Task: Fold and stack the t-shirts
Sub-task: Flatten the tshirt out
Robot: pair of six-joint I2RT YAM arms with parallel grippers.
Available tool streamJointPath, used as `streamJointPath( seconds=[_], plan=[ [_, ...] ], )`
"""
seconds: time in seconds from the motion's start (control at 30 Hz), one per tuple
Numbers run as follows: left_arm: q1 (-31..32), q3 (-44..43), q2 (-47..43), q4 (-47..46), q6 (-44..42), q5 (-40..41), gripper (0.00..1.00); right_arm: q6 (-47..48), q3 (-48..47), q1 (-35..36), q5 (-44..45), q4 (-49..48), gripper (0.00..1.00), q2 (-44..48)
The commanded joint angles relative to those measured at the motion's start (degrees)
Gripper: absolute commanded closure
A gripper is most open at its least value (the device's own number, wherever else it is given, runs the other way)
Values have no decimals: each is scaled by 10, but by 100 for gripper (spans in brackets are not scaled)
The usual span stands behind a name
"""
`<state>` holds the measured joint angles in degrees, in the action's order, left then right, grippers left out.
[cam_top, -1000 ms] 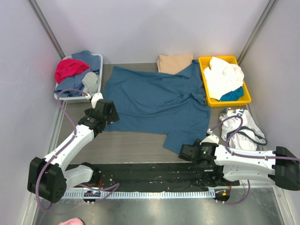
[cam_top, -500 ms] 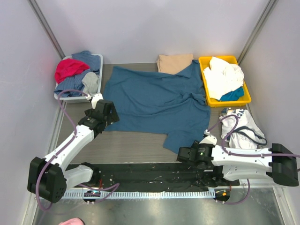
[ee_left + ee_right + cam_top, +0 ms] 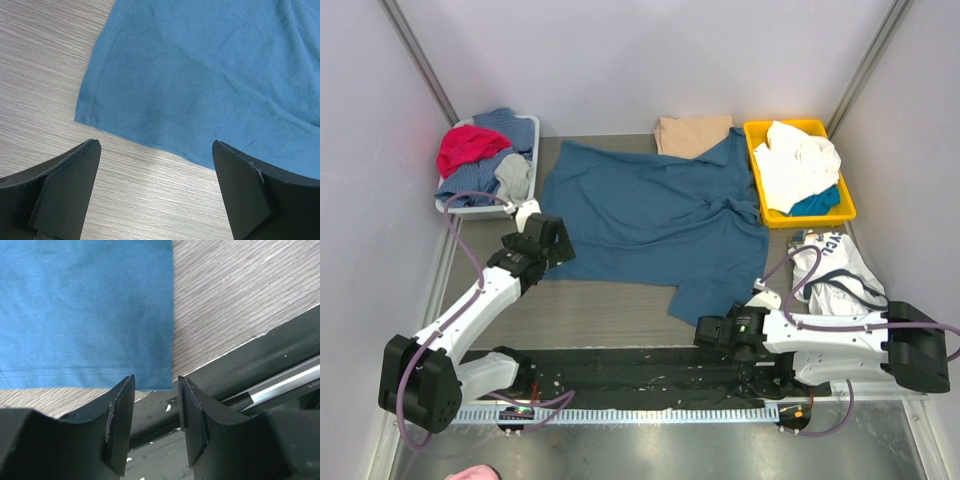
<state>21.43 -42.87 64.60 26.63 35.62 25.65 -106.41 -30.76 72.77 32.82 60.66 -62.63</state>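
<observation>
From above, the teal t-shirt (image 3: 650, 215) lies spread on the tabletop (image 3: 590, 305), with the tan t-shirt (image 3: 692, 133) at its far edge. Left wrist: the left tool (image 3: 155, 146) gapes wide near a hem corner. Right wrist: the right tool (image 3: 156, 378) stands narrowly apart, empty, at another corner.

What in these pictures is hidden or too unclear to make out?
- tan t-shirt: top view, near edge covered by the teal t-shirt.
- yellow bin: top view, white clothes cover what lies beneath.
- teal t-shirt: both wrist views, cut off by frame edges.
- right gripper: top view, fingertips hidden beneath its own body.
</observation>
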Motion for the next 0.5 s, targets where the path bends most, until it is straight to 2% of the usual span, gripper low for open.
streamJointPath(
  seconds=[0.0, 0.47],
  plan=[
    [1, 4, -9, -15, 8, 2, 0, -15, -12, 4, 7, 13, 53, -16],
    [1, 2, -14, -8, 7, 14, 0, 17, -18, 4, -4, -29, 52, -69]
  ],
)
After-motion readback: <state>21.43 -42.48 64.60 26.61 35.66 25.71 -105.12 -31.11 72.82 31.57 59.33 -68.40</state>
